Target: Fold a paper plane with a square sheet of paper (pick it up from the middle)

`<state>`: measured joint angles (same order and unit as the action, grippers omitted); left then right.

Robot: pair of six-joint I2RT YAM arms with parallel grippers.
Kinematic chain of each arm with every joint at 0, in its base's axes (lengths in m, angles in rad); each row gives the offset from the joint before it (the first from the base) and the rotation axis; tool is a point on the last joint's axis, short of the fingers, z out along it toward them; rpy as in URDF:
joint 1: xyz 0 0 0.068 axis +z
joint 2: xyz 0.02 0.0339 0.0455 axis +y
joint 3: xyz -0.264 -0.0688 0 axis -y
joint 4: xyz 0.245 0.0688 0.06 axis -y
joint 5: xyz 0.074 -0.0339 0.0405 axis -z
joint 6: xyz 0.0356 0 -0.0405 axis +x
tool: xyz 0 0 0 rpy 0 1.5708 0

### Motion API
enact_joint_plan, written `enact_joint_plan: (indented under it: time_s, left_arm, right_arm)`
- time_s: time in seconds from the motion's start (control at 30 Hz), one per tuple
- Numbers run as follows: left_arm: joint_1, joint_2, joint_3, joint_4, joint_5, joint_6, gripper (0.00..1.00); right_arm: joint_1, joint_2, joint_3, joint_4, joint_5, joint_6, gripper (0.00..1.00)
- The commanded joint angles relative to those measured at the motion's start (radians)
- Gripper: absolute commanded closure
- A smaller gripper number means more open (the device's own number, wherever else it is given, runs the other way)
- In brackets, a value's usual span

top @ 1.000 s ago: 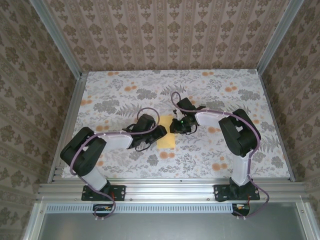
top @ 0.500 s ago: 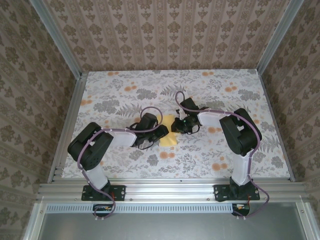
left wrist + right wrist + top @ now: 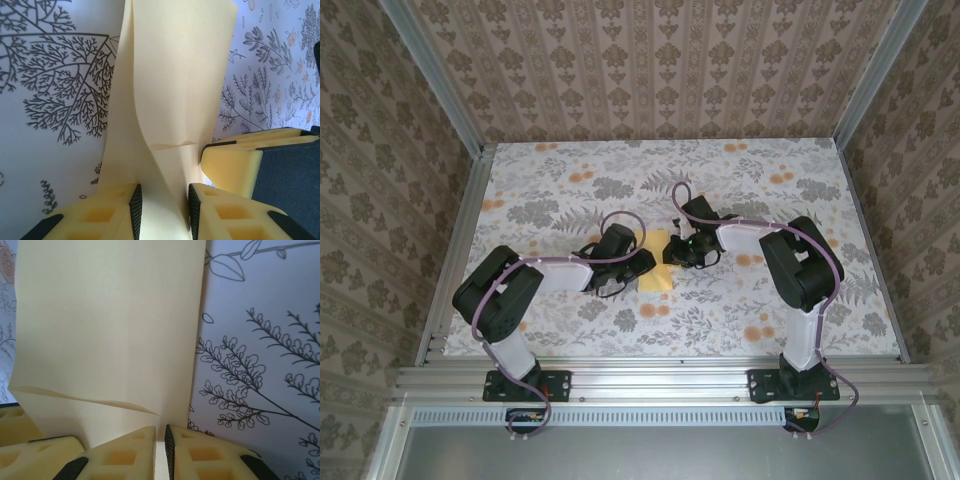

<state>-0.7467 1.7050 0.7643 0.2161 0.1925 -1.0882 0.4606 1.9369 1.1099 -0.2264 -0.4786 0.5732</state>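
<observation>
Using the left gripper [image 3: 162, 197], standing on both sides of a raised hump in the thin bright-yellow square sheet of paper [image 3: 175, 75]; not showing whether squeezing tight. Resting partly on the white flower-print table [image 3: 570, 190] between both arms, showing one small wrinkle. Standing slightly open at its right side with the right gripper [image 3: 160, 432]. Probably picking up from the middle; needing a firm pinch with both grippers next, then lifting together.

No text, label, brand, number or sign can be read in any view.
</observation>
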Motion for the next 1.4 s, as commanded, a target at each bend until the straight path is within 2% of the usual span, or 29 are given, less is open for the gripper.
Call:
enact_joint_plan:
  time_s: [0.0, 0.17, 0.5, 0.93, 1.2, 1.37]
  left_arm:
    - [-0.005, -0.028, 0.033, -0.033, -0.023, 0.04, 0.68]
    - [-0.005, -0.031, 0.039, -0.048, -0.03, 0.051, 0.73]
    - [-0.006, -0.075, 0.056, -0.126, -0.071, 0.1, 0.71]
    - [-0.006, -0.008, 0.084, -0.09, -0.034, 0.099, 0.71]
    - [-0.008, -0.029, 0.046, -0.161, -0.113, 0.045, 0.61]
    - [-0.011, -0.026, 0.036, -0.149, -0.11, 0.037, 0.57]
  right_arm:
    - [-0.003, 0.031, -0.03, -0.021, 0.025, 0.006, 0.83]
    - [-0.003, 0.033, -0.034, -0.021, 0.022, 0.005, 0.83]
    - [-0.003, 0.035, -0.033, -0.021, 0.022, 0.004, 0.83]
    - [-0.004, 0.04, -0.036, -0.021, 0.021, 0.005, 0.83]
    - [-0.005, 0.055, -0.034, -0.046, 0.064, 0.01, 0.84]
    - [-0.014, 0.067, -0.048, -0.035, 0.067, 0.03, 0.86]
